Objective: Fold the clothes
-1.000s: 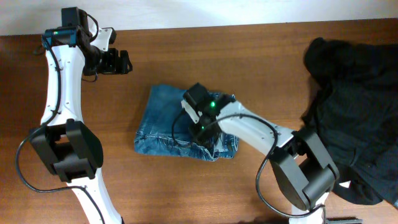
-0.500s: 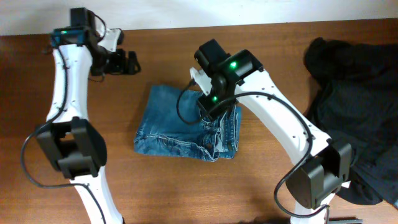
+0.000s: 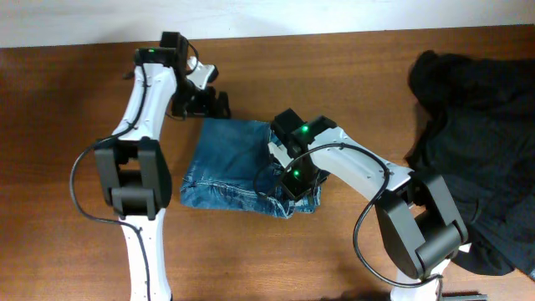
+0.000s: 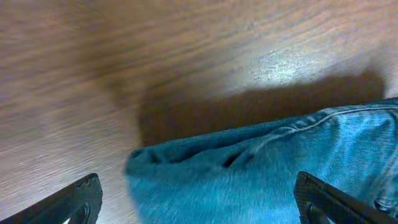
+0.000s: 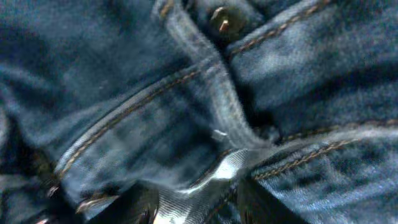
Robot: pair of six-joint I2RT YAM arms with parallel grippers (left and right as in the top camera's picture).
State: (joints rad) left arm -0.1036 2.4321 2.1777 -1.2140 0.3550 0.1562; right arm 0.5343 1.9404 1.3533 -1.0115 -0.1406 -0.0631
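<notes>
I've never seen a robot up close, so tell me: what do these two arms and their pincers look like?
The left arm and right arm have white tube-like segments joined by chunky black joints, with thin black cables looping alongside. Small green lights glow near each wrist. The left pincer and right pincer are black.

brown wooden table (image 3: 351, 67), folded blue jeans (image 3: 226, 163) at centre, black garments (image 3: 476, 142) at right edge

Brown wood-grain table (image 3: 351, 67) fills view; pale wall strip (image 3: 251, 12) along far edge; soft glare (image 4: 280, 65) on tabletop.
</notes>
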